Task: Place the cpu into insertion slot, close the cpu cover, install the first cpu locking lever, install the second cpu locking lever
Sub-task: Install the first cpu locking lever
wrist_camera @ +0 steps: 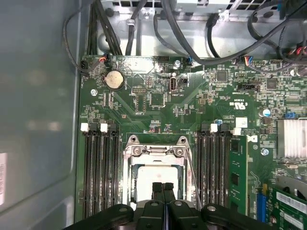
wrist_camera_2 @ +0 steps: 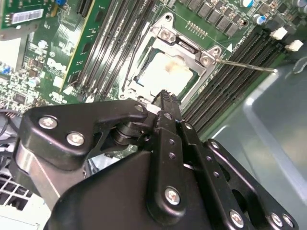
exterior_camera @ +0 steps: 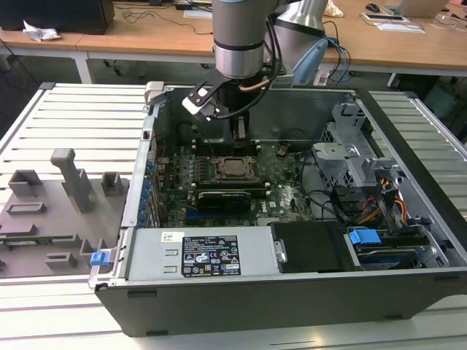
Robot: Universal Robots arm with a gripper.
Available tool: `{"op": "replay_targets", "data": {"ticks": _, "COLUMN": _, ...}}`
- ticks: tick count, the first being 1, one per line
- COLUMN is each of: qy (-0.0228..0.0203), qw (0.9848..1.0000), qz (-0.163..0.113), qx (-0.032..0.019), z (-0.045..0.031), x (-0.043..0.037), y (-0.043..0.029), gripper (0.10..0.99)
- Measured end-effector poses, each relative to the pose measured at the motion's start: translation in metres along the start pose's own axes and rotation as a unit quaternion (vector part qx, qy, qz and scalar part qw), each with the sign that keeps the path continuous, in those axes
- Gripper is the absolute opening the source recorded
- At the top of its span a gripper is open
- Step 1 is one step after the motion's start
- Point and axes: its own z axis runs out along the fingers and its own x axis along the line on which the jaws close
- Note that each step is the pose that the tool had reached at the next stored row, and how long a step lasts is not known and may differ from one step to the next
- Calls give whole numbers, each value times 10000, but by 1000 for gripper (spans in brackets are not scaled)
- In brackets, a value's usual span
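Observation:
The cpu (wrist_camera: 154,173) lies flat in the socket on the green board, its pale metal top showing through the window of the cpu cover (wrist_camera: 128,165). The cover is down over it, and the insertion slot is hidden beneath both. In the exterior view the cpu (exterior_camera: 235,168) sits mid-board. My gripper (wrist_camera: 163,190) hovers just above the socket's edge with its black fingers pressed together and nothing between them; its tip (wrist_camera_2: 163,97) points at the cpu (wrist_camera_2: 168,76). A thin metal locking lever (wrist_camera_2: 244,64) sticks out sideways from the socket, loose (wrist_camera: 192,175).
Long black memory slots (wrist_camera: 100,167) flank the socket on both sides. A black card (exterior_camera: 222,197), the labelled power supply (exterior_camera: 211,255), a drive cage (exterior_camera: 350,157) and cables (exterior_camera: 379,204) crowd the case. A grey fixture tray (exterior_camera: 58,204) lies at the exterior view's left.

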Motion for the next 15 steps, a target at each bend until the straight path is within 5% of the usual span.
{"op": "replay_targets", "data": {"ticks": 3, "qy": -7, "qw": 10000, "qz": 0, "qx": 1, "z": -128, "x": 0, "y": 10, "gripper": 106}}
{"op": "replay_targets", "data": {"ticks": 6, "qy": 2, "qw": 9998, "qz": -183, "qx": 0, "z": -142, "x": 0, "y": 11, "gripper": 106}}
{"op": "replay_targets", "data": {"ticks": 15, "qy": 73, "qw": 9942, "qz": -1070, "qx": -2, "z": -142, "x": 0, "y": 11, "gripper": 106}}
